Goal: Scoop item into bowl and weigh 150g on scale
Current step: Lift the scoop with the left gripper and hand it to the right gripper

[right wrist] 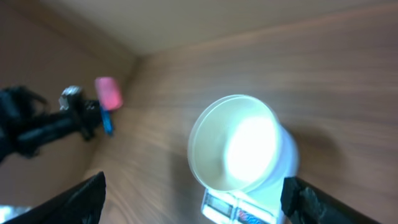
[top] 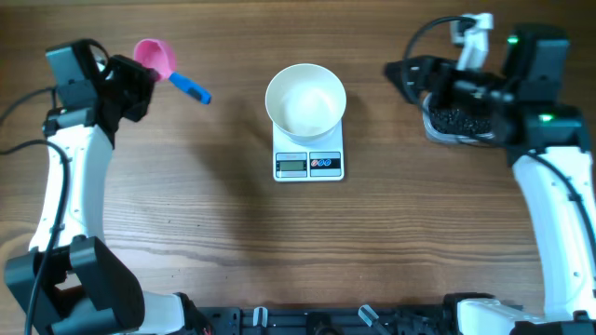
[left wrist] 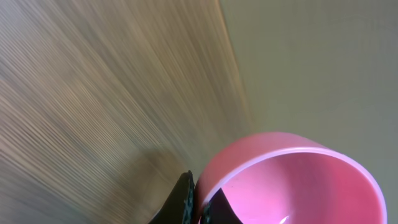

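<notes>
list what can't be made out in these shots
- Scale reading: too small overhead; blurred and cut by the bottom edge in right wrist.
- Black grains: overhead, mostly covered by the right arm.
- Pink scoop handle: out of frame in left wrist.

Brown wood-grain table [top: 233, 242] fills the overhead view. Plain beige wall [left wrist: 311, 56] meets the table's far edge. Even light, soft shadows on the table.
</notes>
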Controlling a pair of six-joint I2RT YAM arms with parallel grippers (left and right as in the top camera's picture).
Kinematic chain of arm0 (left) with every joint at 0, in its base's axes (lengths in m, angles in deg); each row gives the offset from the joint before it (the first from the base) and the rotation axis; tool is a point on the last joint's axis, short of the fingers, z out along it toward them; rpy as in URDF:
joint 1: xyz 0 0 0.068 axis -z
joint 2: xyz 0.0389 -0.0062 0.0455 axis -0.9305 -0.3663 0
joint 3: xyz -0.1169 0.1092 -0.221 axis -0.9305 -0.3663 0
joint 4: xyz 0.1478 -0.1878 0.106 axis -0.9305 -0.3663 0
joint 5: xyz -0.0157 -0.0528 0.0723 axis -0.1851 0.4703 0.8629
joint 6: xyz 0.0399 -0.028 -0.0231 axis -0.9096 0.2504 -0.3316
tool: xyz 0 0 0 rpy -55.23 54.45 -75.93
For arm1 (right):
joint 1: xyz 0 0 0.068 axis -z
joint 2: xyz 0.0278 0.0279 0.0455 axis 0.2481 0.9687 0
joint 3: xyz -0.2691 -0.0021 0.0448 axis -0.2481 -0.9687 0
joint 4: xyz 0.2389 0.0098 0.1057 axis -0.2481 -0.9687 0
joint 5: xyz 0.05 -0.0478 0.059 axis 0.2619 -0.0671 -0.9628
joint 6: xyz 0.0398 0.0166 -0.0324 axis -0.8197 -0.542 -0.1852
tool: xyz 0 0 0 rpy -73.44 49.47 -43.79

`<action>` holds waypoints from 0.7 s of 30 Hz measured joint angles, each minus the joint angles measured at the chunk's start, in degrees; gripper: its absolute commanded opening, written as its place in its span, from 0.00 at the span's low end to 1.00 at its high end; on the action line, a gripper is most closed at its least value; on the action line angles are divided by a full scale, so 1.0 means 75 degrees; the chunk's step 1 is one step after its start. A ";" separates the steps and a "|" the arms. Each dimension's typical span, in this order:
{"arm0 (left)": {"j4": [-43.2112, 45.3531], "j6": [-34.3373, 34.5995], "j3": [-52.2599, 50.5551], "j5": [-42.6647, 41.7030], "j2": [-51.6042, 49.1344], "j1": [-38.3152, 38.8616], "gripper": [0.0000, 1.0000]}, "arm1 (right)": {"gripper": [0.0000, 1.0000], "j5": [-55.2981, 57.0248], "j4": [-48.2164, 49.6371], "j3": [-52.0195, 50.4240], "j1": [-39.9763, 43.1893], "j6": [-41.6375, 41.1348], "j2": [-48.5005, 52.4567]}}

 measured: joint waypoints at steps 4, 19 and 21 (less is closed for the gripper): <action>-0.0026 0.1451 0.0000 -0.0289 -0.0003 0.0627 0.04 | 0.91 0.0542 0.0600 0.0000 -0.1023 -0.0659 0.0000; -0.0026 0.4357 0.0000 -0.0530 -0.0003 0.2917 0.04 | 0.74 0.2142 0.1084 0.0000 -0.3080 -0.1719 0.0629; -0.0038 0.4395 0.0000 -0.0533 -0.0003 0.3130 0.04 | 0.68 0.2145 0.1189 0.0000 -0.3217 -0.1754 0.0784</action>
